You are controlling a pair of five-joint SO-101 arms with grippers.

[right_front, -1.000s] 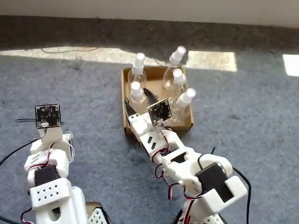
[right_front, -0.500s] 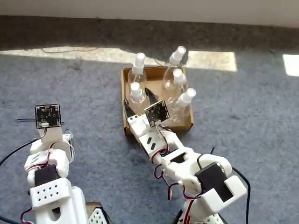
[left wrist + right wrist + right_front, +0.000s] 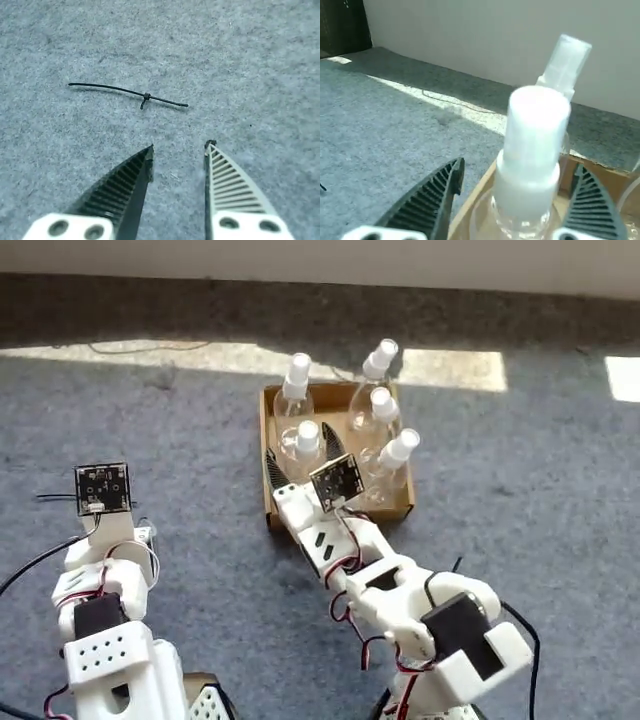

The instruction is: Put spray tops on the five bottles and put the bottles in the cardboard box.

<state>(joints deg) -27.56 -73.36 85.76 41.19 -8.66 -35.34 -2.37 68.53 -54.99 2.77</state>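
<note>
Although the right end effector (image 3: 519,170) straddled the nearest clear plastic bottle with a white spray top (image 3: 532,140), its two ribbed black fingers were spread wide, and the right wrist view showed a gap on each side, so nothing was pinched. That bottle (image 3: 307,433) stood about upright between them, its long axis vertical and crossing the line from one fingertip to the other, in the near left part of the shallow brown cardboard box (image 3: 266,415). Four more capped clear bottles stood in the same box: one behind it (image 3: 297,380), two in the far right part (image 3: 378,360) (image 3: 380,410) and one at the near right (image 3: 398,452).

With all five apparently capped and boxed, the task looked nearly complete. Any coming move probably turned on moving the right end effector (image 3: 303,455) without either finger clipping the upright bottle.

Well apart, the left end effector (image 3: 180,147) hung over grey carpet (image 3: 250,60) with its fingers parted and empty, a thin black cable tie (image 3: 130,92) lying just beyond them.
</note>
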